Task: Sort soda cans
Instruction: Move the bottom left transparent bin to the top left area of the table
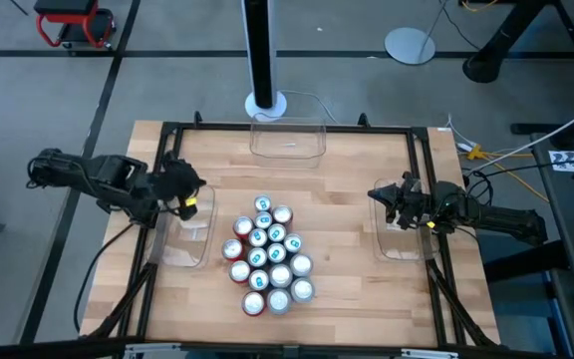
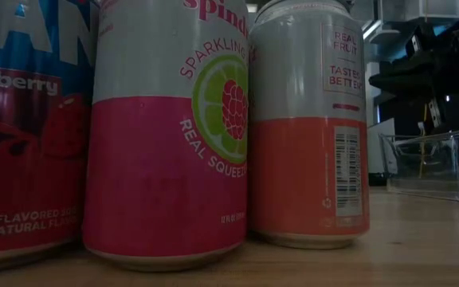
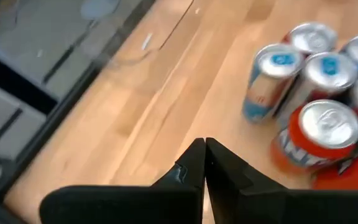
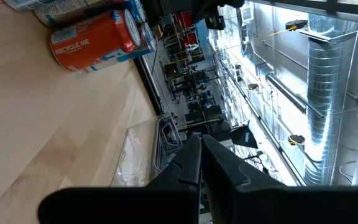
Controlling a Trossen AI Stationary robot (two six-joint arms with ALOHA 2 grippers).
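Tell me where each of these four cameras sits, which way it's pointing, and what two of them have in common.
High view: above the table, looking straight down on the clustered silver-topped soda cans, three clear plastic bins and both dark arms.
Low view: at table-top height, facing a pink-and-white raspberry can; a dark arm shows upper right.
Left wrist view: behind the shut left gripper, facing the wooden tabletop and cans.
Right wrist view: behind the shut right gripper, facing a red can and the room.
Shared: high and left wrist views both show the can cluster.
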